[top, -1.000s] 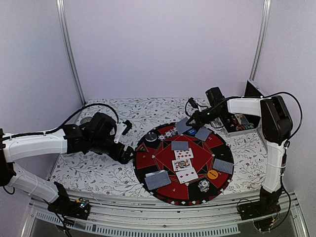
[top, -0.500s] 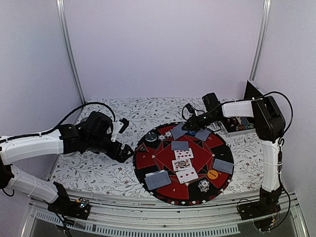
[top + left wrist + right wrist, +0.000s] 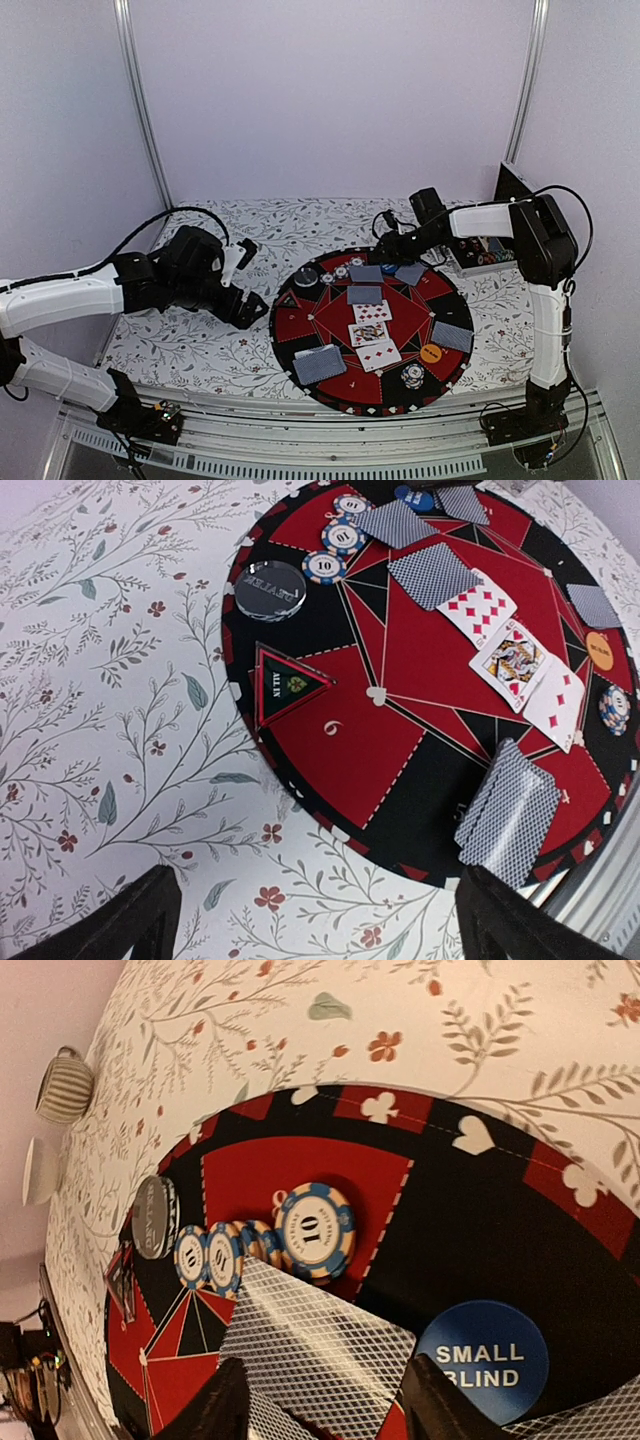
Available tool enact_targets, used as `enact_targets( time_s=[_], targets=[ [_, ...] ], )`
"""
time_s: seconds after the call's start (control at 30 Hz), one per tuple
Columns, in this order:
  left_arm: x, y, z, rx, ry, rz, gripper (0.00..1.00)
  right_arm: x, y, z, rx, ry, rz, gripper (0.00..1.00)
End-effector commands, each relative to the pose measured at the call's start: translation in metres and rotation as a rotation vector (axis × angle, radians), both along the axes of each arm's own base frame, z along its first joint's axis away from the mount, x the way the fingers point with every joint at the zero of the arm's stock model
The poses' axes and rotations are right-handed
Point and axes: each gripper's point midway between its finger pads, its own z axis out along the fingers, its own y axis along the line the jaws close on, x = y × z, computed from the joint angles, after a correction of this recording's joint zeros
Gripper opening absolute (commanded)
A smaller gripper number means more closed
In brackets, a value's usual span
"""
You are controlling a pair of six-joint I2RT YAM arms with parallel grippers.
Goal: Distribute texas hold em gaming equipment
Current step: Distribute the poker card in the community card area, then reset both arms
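Observation:
On the round red-and-black mat a grey-blue-backed card lies flat at the far edge, beside blue-and-white chips and the blue "small blind" disc. My right gripper hovers over that card, open, its fingers on either side and off it. My left gripper hangs wide open and empty above the tablecloth by the mat's left rim, near the black-red triangle and the dark disc. Three face-up cards lie mid-mat. A deck sits near the front.
A box of chips stands off the mat at the back right. On the mat's right side are an orange disc, a chip stack and a face-down card. Floral cloth covers the table.
My right gripper came down to the mat's far edge and opened, letting go of the card, which now lies flat. My left arm drew back slightly to the left.

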Motion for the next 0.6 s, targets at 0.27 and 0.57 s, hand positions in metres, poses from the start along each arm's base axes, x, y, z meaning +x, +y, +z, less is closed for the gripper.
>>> enact_targets(
  time_s=[0.27, 0.57],
  targets=[
    [0.072, 0.056, 0.059, -0.073, -0.212, 0.333, 0.98, 0.002, -0.059, 0.17, -0.129, -0.467, -0.168, 0.99],
    [0.115, 0.206, 0.081, 0.02, -0.582, 0.942, 0.98, -0.062, -0.244, 0.233, -0.146, -0.906, -0.591, 0.99]
  ],
)
